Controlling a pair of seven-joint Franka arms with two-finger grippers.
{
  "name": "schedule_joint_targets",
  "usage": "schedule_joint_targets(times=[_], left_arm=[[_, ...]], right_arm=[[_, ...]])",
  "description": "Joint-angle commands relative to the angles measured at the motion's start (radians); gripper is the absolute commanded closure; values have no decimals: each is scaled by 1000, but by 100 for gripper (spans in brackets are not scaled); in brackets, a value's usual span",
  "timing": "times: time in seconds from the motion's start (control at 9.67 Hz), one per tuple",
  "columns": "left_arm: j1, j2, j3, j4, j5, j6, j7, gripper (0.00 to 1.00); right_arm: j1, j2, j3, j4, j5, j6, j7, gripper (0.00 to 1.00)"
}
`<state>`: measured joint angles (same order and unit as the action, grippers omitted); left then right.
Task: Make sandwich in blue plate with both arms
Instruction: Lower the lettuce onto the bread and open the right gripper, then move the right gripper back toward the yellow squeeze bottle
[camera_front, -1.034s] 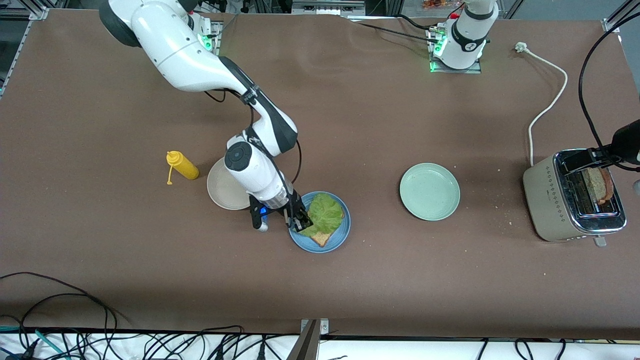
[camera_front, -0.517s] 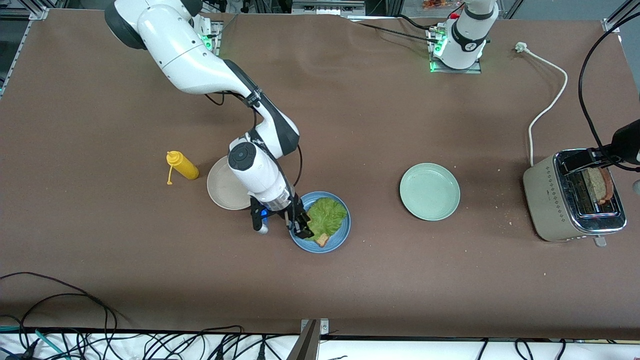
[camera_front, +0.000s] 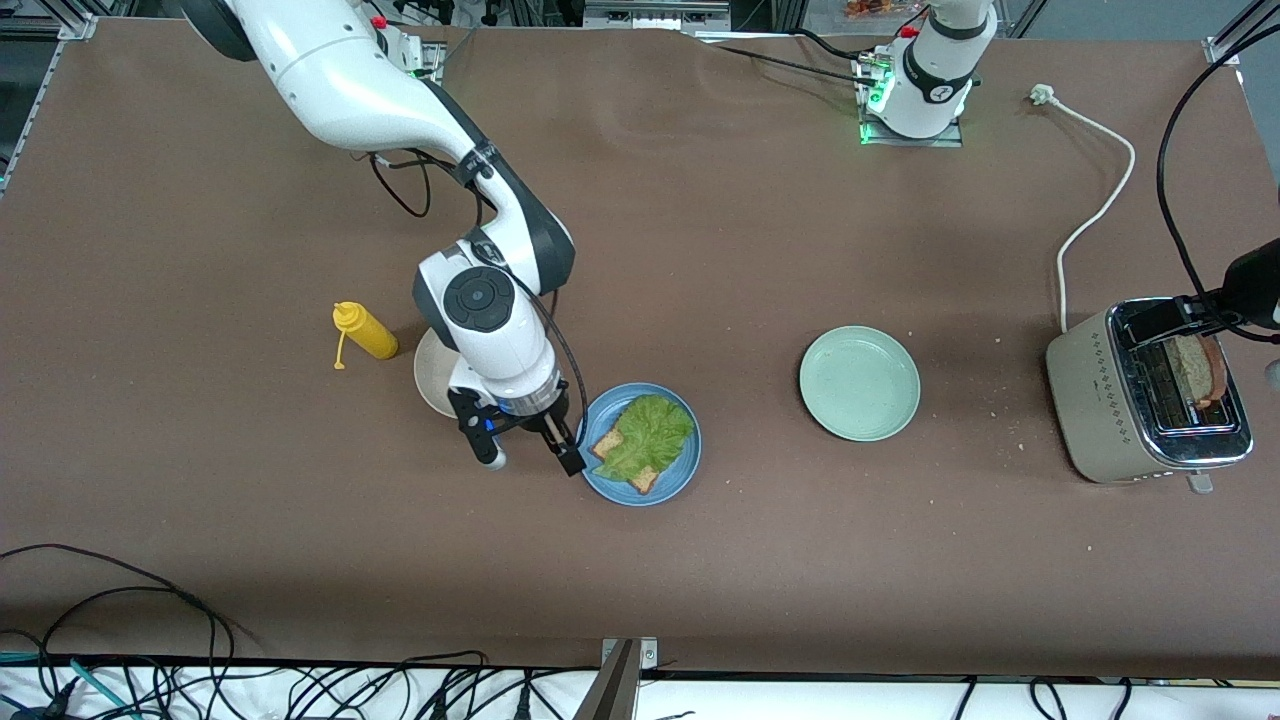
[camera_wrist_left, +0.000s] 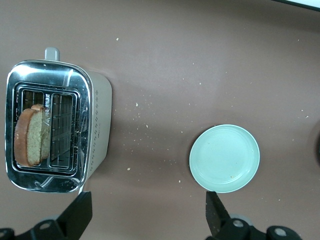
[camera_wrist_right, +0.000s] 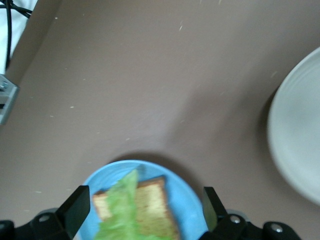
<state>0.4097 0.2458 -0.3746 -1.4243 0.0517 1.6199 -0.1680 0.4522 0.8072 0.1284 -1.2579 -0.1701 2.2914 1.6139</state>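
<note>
Already the sandwich (camera_front: 640, 448) is half built: one wholegrain slice lies in the blue plate (camera_front: 680, 476) with a ruffled lettuce leaf (camera_front: 650, 432) draped over most of it, two bread corners showing at the plate's 9 and 6 o'clock. The plate sits on the table (camera_front: 700, 250) near its middle, at 3 o'clock from the beige plate (camera_front: 432, 375).

The right gripper (camera_front: 530, 450) hangs just over the plate's 9 o'clock rim, jaws open and empty; the lettuce lies toward 3 o'clock from it.

The top slice looks to be the bread slice (camera_front: 1195, 368) standing upright in the toaster (camera_front: 1100, 400) at the left arm's end of the table, well apart from the blue plate at 3 o'clock, with the pale green plate (camera_front: 859, 383) between them. The left gripper (camera_wrist_left: 147, 212) hovers over the toaster with jaws open, holding nothing. In the left wrist view the slice's long axis runs along the slot, so the jaws would need to straddle its broad faces. The left arm is clearly the nearer one for that pick.

A yellow squeeze bottle (camera_front: 365, 331) lies at 9 o'clock of the beige plate.
</note>
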Motion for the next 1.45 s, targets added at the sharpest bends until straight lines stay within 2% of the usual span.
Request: schedule_joint_targets(times=[0.0, 0.1, 0.31, 0.62, 0.93, 1.14, 1.34], left_arm=[[0, -10, 2, 1, -23, -2, 16, 0], [0, -10, 2, 1, -23, -2, 16, 0], [1, -10, 2, 1, -23, -2, 16, 0], [0, -10, 2, 1, -23, -2, 16, 0], [0, -10, 2, 1, -23, -2, 16, 0], [0, -10, 2, 2, -23, -2, 16, 0], [0, -10, 0, 1, -23, -2, 16, 0]], right_arm=[[-7, -109, -41, -12, -22, -319, -356, 0], [-7, -135, -68, -23, -28, -442, -462, 0], [-7, -219, -146, -95, -31, -562, -720, 0], [-9, -438, -237, -350, -28, -558, -1013, 0], [-12, -636, -366, -559, -2, -552, -1351, 0], [-12, -726, -482, -670, 117, -552, -1590, 0], [-12, -746, -580, -739, 214, -550, -1879, 0]])
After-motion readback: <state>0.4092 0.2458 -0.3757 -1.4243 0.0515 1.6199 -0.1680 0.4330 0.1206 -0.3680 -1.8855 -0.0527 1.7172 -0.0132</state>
